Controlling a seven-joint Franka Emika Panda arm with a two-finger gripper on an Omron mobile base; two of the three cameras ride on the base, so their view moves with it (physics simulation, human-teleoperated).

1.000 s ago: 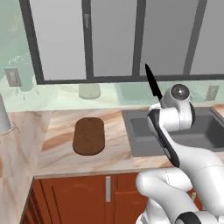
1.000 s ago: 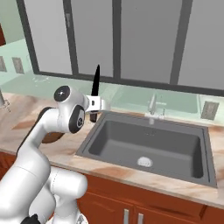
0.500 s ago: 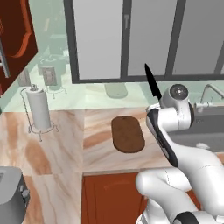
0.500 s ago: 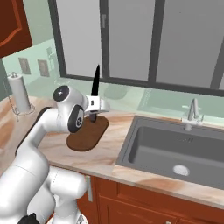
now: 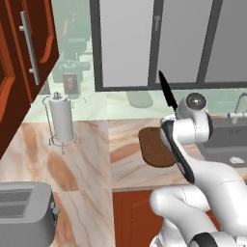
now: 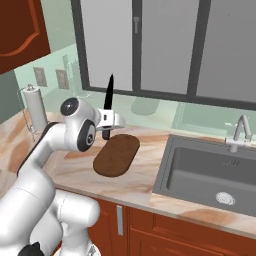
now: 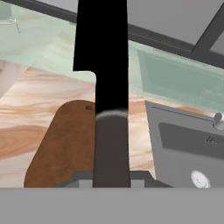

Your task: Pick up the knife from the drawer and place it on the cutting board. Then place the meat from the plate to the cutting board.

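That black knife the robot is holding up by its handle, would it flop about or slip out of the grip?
The knife probably stays stiff: its blade stands straight up with no bend. It looks slim, so likely light for its length. Slipping seems possible, since the gripper pinches only the rounded handle low down, leaving the long blade above it as a lever; it could pivot if bumped.

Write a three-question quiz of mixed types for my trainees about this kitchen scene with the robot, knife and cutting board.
1. True or false: the gripper is shut on the knife.
2. The knife's blade points: A) up, B) down, C) at the sink.
3. What stands on the counter left of the cutting board?

Key: 1 true; 2 A; 3 a paper towel roll on its holder.
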